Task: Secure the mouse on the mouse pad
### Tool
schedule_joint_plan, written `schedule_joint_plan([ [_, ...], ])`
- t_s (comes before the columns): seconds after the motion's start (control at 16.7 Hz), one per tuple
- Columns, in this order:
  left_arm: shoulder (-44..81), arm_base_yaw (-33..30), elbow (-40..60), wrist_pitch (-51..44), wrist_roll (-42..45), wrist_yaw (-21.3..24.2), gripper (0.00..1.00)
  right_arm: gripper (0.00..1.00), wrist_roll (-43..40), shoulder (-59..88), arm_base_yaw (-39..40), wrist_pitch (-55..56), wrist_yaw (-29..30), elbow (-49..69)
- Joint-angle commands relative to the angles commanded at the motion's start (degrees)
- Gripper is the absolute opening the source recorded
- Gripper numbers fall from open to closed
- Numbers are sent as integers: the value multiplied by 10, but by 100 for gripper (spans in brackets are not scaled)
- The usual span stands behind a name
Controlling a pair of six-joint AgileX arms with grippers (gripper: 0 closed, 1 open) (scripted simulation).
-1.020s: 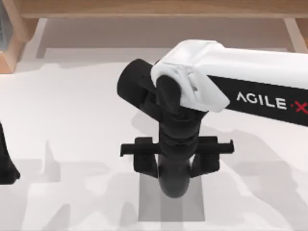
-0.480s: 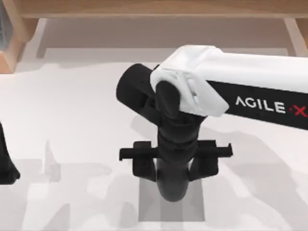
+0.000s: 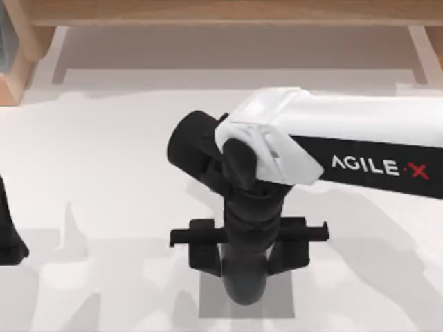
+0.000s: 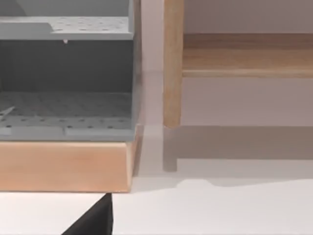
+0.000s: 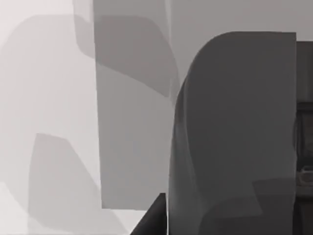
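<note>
- Mouse [image 3: 243, 287] position: over the mouse pad [image 3: 280, 301], roughly mid-width. Its rounded end is close to the pad edge nearest the bottom of the top view. The right gripper [image 3: 247, 265] has its 2 fingers closed against the mouse's 2 flanks. In the right wrist view the mouse [image 5: 234, 137] sits over the pad [image 5: 132, 122]. I cannot tell whether it rests on the pad or hangs just above it.
- Left arm [image 3: 7, 235]: parked at the table's left edge, well apart from the work. I judge there is no collision risk from that side.
- Table [image 3: 104, 138], left of the pad: bare white surface with open room for a sideways retreat.
- Pad left edge: a strip of grey shows beside the mouse. If the mouse slews on release, it could overhang this edge.
- Release hazard: if I open with the mouse above the pad, it may drop, rock on its rounded underside and slide toward the near edge. Opening unevenly could drag it sideways with 1 finger.
- Pad right edge: a slightly wider grey strip, so there is more margin here.
- Right arm link [image 3: 360, 131]: spans the table's right half. The wooden frame [image 3: 221, 10] lies behind it, well apart. Straight up is the clearest way out.
</note>
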Motion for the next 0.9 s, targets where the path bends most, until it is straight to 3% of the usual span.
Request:
schedule_joint_plan([
  [0.6, 0, 0, 0, 0, 0, 0, 100, 0, 4, 23, -11, 34, 27, -7],
  [0.9, 0, 0, 0, 0, 0, 0, 100, 38, 4, 23, -11, 34, 27, -7],
])
